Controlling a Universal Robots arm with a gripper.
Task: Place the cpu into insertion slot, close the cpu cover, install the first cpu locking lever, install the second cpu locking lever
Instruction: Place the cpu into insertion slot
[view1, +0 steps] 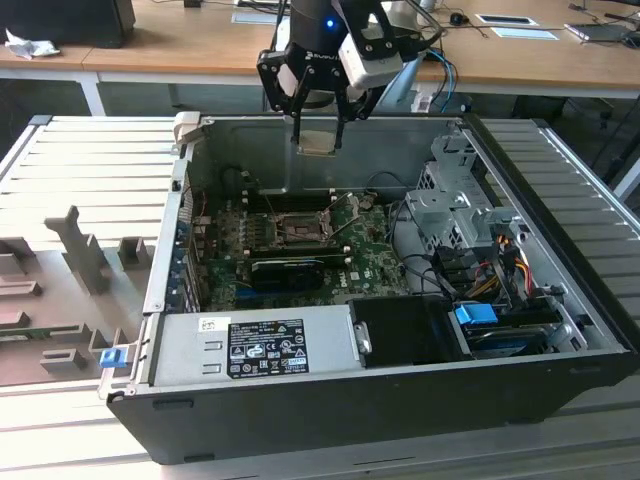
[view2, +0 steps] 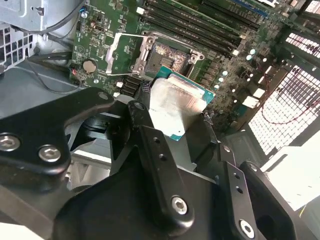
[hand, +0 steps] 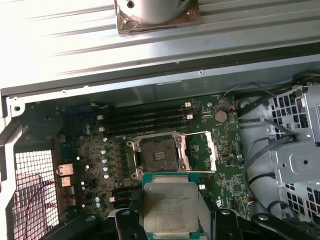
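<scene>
My gripper (view1: 318, 135) hangs above the open computer case, over its far wall, shut on the cpu (view1: 318, 144). The cpu's silver face shows between the black fingers in both wrist views (view2: 176, 102) (hand: 170, 206). Below on the green board lies the insertion slot (view1: 297, 227) (view2: 170, 56) (hand: 158, 154), dark, square and with nothing in it. The cpu cover (hand: 201, 150) (view2: 125, 52) is flipped open beside the slot. Thin metal levers stand up around the slot in the exterior view.
A black card (view1: 290, 268) lies in front of the slot, and a power supply (view1: 250, 345) spans the case's near side. A metal drive cage (view1: 455, 215) and cable bundles fill the exterior view's right. Long memory connectors (hand: 145, 120) run beside the slot.
</scene>
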